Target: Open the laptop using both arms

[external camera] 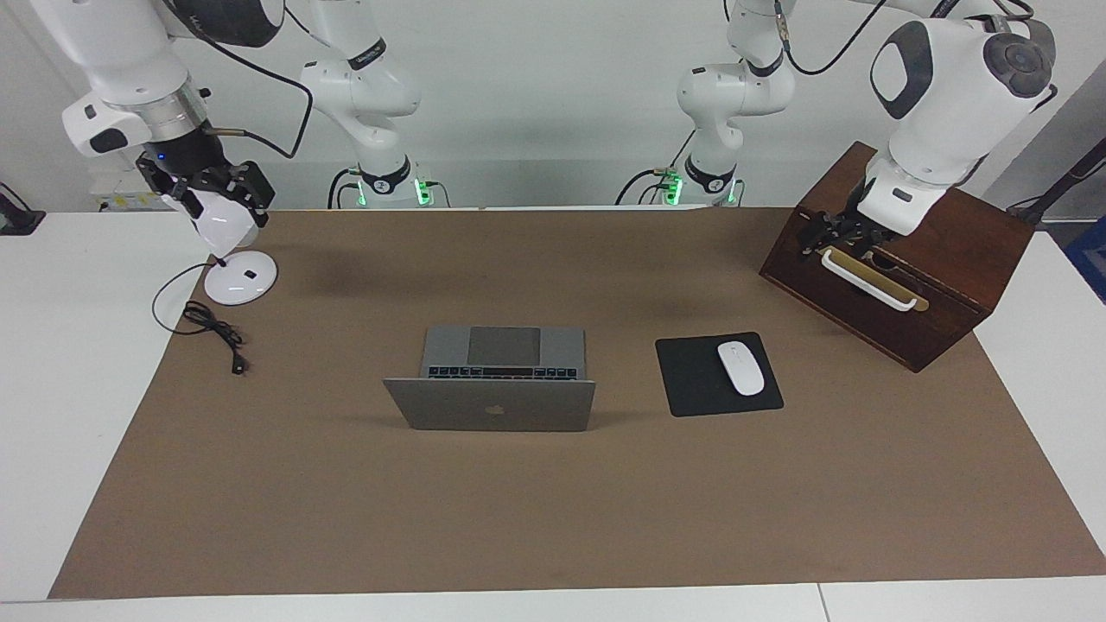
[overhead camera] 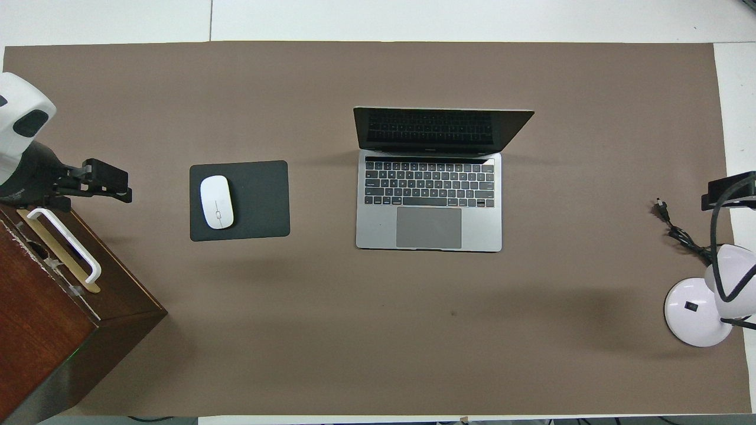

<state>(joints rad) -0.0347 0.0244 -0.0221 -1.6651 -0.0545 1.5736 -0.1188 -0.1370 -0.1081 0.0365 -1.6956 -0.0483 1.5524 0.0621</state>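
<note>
The silver-grey laptop [external camera: 490, 406] [overhead camera: 428, 200] stands in the middle of the brown mat with its lid raised upright, dark keyboard and trackpad toward the robots. My left gripper [external camera: 819, 235] [overhead camera: 109, 182] hangs open and holds nothing, just above the front of the wooden box at the left arm's end of the table, well away from the laptop. My right gripper [external camera: 207, 192] [overhead camera: 729, 190] hovers over the white lamp at the right arm's end, also apart from the laptop. Neither arm touches the laptop.
A dark wooden box [external camera: 933, 285] with a white handle [external camera: 868, 281] sits under the left arm. A black mouse pad [external camera: 687, 384] with a white mouse [external camera: 740, 368] lies beside the laptop. A white lamp base [external camera: 240, 278] and black cable [external camera: 216, 333] lie under the right arm.
</note>
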